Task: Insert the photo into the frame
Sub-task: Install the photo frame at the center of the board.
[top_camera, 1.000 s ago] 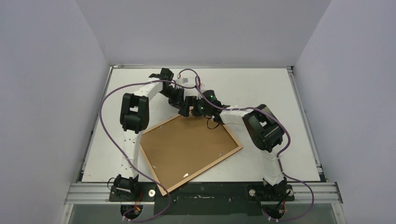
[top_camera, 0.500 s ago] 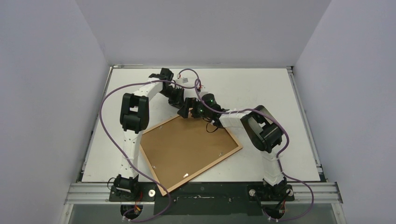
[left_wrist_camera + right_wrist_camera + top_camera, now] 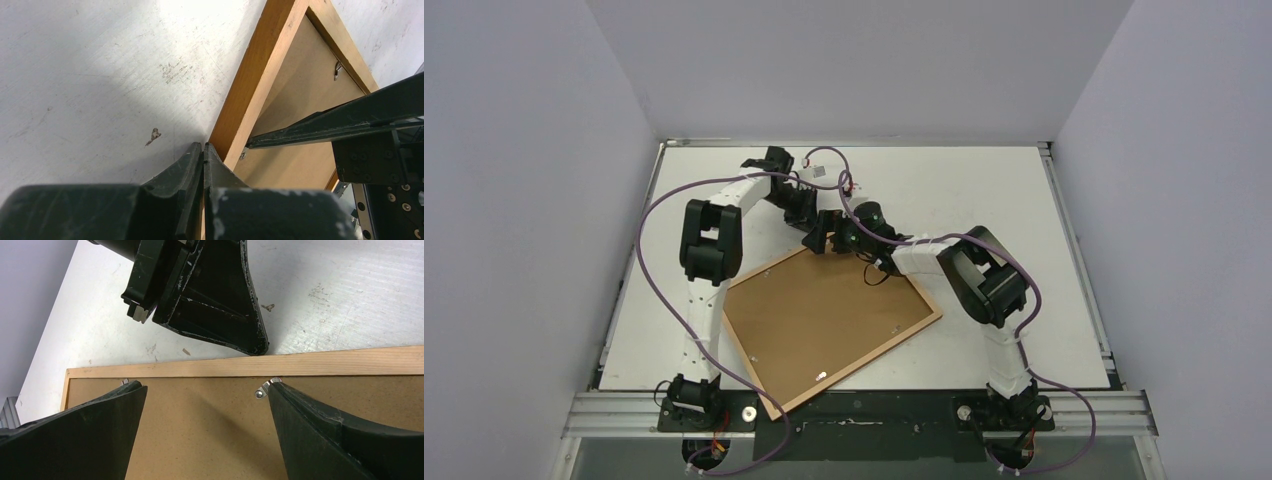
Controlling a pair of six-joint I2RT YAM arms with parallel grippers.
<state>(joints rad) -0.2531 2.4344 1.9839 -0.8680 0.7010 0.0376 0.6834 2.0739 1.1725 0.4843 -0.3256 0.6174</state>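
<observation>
The frame (image 3: 932, 318) lies face down and skewed on the white table, with the brown fibreboard backing (image 3: 824, 320) in it. The photo is hidden. My left gripper (image 3: 807, 222) is shut and empty. In the left wrist view its tips (image 3: 203, 146) touch the outer side of the frame's far rail (image 3: 260, 75). My right gripper (image 3: 821, 240) is open over the backing (image 3: 205, 440) at that rail (image 3: 325, 367). Its right fingertip (image 3: 280, 390) touches a metal turn tab (image 3: 260, 392).
White table (image 3: 984, 190) between grey walls. A metal rail (image 3: 864, 410) runs along the near edge, and the frame's near corner overhangs it. Purple cables (image 3: 649, 230) loop round both arms. Another tab (image 3: 338, 69) shows on the backing's side.
My right gripper has shifted slightly left along the frame's far rail. The left gripper and the frame have hardly moved.
</observation>
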